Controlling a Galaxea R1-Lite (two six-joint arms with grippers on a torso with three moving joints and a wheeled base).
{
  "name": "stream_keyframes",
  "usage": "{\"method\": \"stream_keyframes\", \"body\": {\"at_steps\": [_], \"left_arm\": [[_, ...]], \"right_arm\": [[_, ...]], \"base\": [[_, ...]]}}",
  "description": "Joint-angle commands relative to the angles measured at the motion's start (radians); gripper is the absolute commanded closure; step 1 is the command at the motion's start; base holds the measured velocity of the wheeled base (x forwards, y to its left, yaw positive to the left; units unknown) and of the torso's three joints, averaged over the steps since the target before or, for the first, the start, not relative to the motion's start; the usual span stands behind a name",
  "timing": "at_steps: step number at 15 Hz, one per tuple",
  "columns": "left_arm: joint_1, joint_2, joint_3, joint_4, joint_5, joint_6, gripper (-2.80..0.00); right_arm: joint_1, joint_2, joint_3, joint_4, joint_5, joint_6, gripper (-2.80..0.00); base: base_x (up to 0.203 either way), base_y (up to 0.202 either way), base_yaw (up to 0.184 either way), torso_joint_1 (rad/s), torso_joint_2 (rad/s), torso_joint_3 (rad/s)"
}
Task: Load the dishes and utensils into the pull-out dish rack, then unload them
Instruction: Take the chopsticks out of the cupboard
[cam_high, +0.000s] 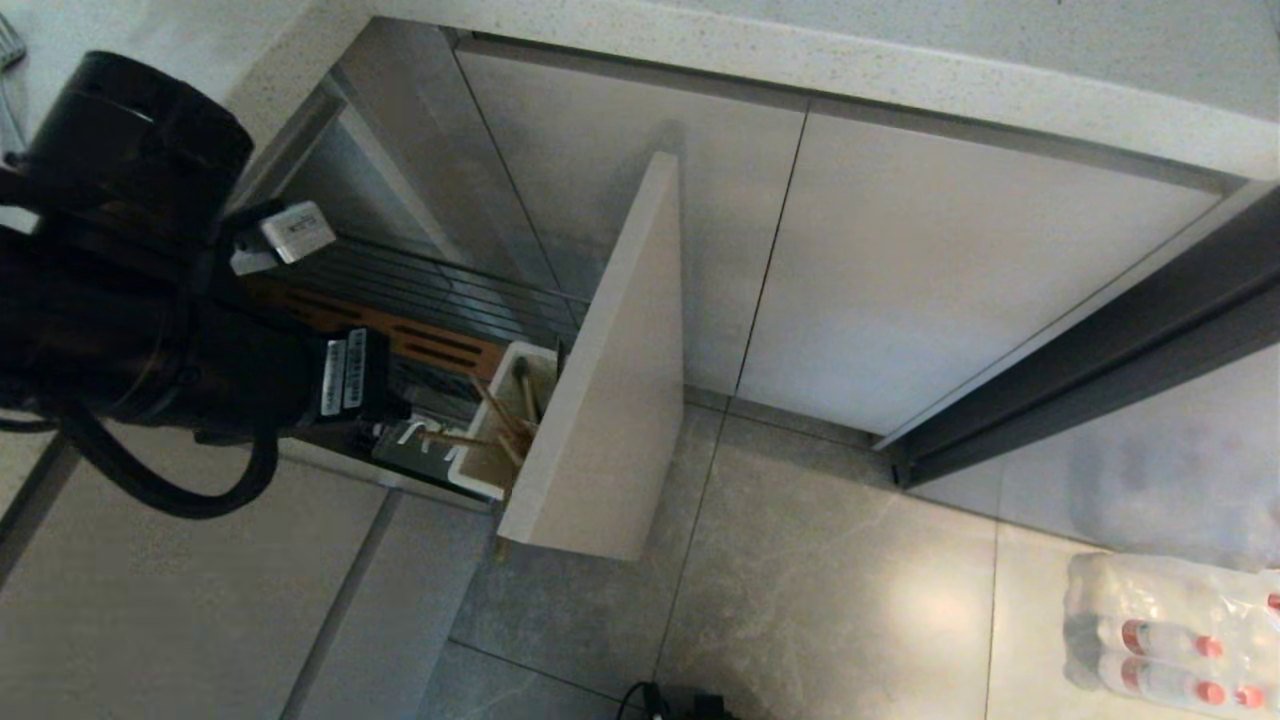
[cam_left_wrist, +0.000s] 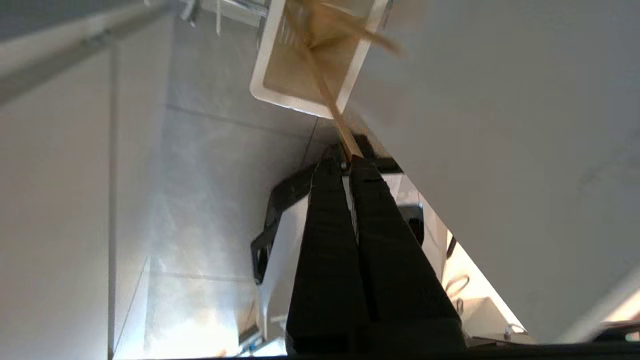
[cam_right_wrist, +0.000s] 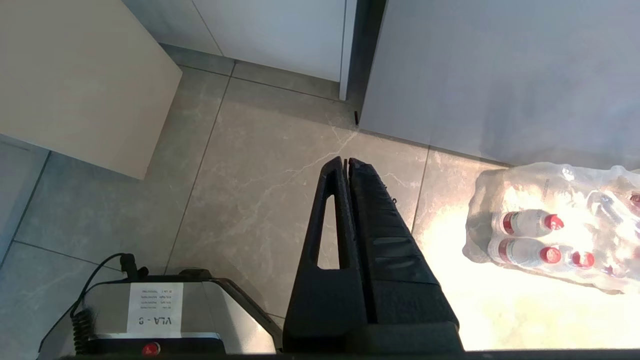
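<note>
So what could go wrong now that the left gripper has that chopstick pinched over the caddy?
The left gripper holds the chopstick only by its very end, so it could pivot or slip. Its other end sits among more sticks in the caddy and might drag them out. The front panel is close by.

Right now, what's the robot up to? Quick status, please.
Left gripper shut on a chopstick, other end in the white caddy. Right gripper shut, empty, idle over the floor. Rack's front panel close alongside.
</note>
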Motion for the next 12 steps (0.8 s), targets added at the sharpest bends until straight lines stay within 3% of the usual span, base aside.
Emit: {"method": "stream_keyframes", "body": {"at_steps": [1,12], "left_arm": [[-0.005,-0.033,0.0,0.004,0.004,-0.002,0.0],[-0.009,-0.013,0.013,0.002,0.02,-0.002,0.0]], "right_arm": [[0.0,0.001,0.0,0.0,0.0,0.0,0.0],[0.0,0.0,0.0,0.0,0.0,0.0,0.0]], "base": [[0.0,0.0,0.0,0.0,0.0,0.0],[0.0,0.0,0.0,0.0,0.0,0.0]]}}
